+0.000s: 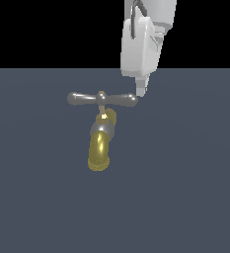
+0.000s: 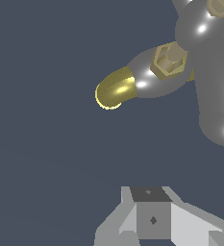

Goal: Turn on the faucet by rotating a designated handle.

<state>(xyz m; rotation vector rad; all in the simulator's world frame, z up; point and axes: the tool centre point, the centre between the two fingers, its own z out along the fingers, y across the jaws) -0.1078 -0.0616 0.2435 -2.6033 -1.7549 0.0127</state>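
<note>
At the exterior view's right end of the handle, the tool was close to but not touching it; tool state indeterminable

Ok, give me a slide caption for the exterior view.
Panda gripper hangs at the handle's right end, above the brass faucet.

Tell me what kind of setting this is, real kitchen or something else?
Almost certainly a bare simulator scene, not a kitchen: a flat, featureless dark blue-grey floor under a black void, and a lone golden-brass curved faucet with a glossy grey crossbar handle and no sink. The white gripper hangs at the handle's end.
</note>
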